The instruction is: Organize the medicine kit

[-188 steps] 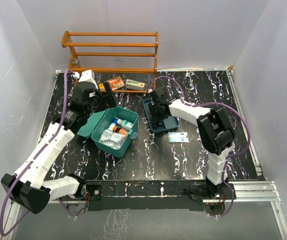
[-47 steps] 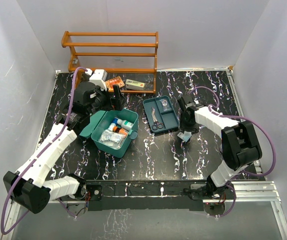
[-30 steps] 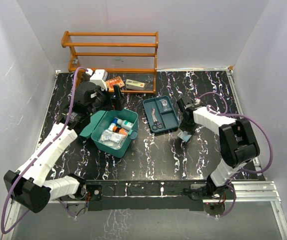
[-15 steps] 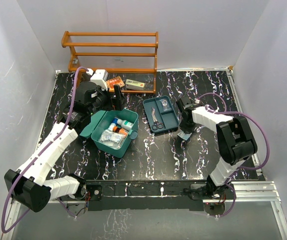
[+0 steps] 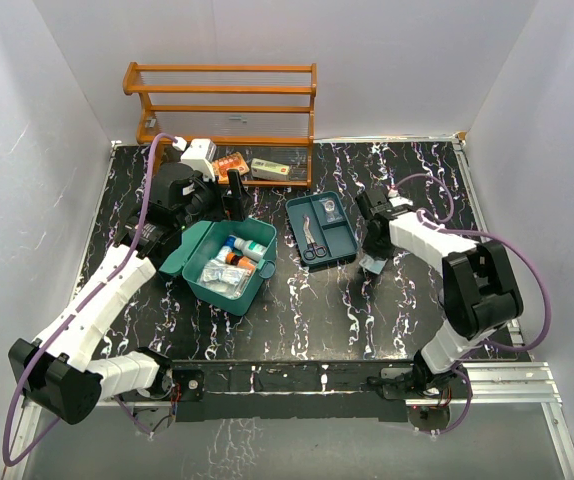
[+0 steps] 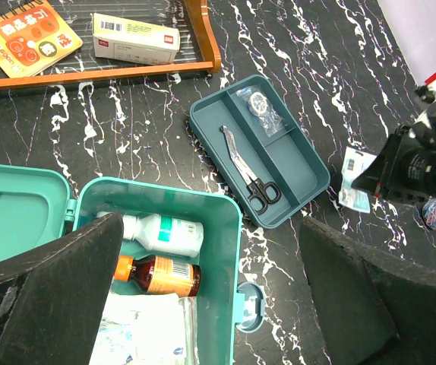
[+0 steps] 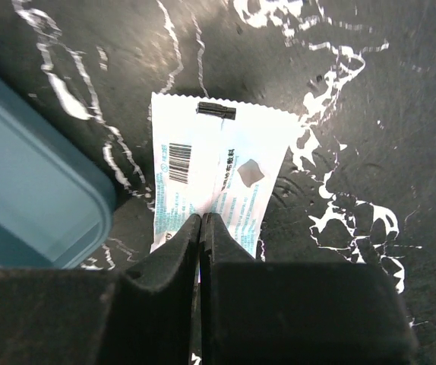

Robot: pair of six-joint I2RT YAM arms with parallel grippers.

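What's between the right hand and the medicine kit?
The flat dark teal tray holding scissors, in the top view; the right hand pinches a sachet.

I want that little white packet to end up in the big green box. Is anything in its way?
Yes. The flat tray with the scissors lies between the packet, pinched in the right claw, and the open medicine kit. The claw would probably have to lift the packet over it.
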